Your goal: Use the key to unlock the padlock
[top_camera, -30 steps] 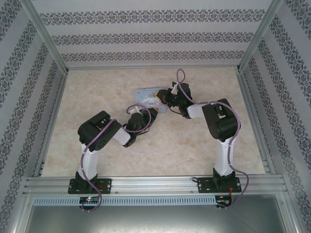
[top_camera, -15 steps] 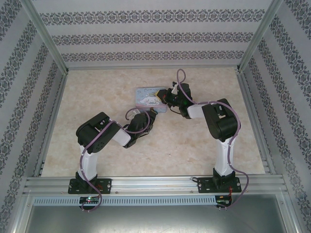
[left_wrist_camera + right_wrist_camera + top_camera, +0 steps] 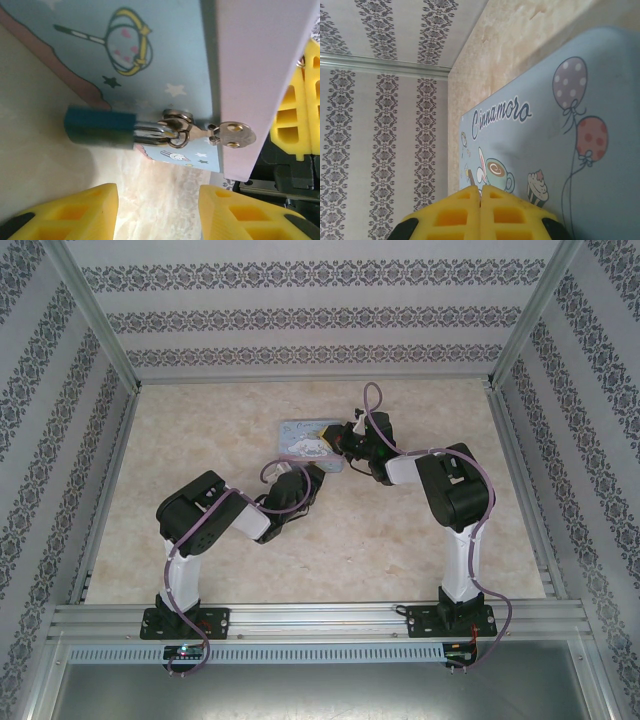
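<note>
The pale tabletop [image 3: 200,440] carries a cartoon tin [image 3: 300,436], and both arms reach in to it. The right pincer [image 3: 480,192] is pressed together on the thin key, over the tin. The left pincer [image 3: 157,195] stands apart, empty, facing the blue padlock [image 3: 100,127]. It hangs from the tin's hasp [image 3: 232,135], apparently locked. Next, I'd say, the key must meet the keyhole squarely.
</note>
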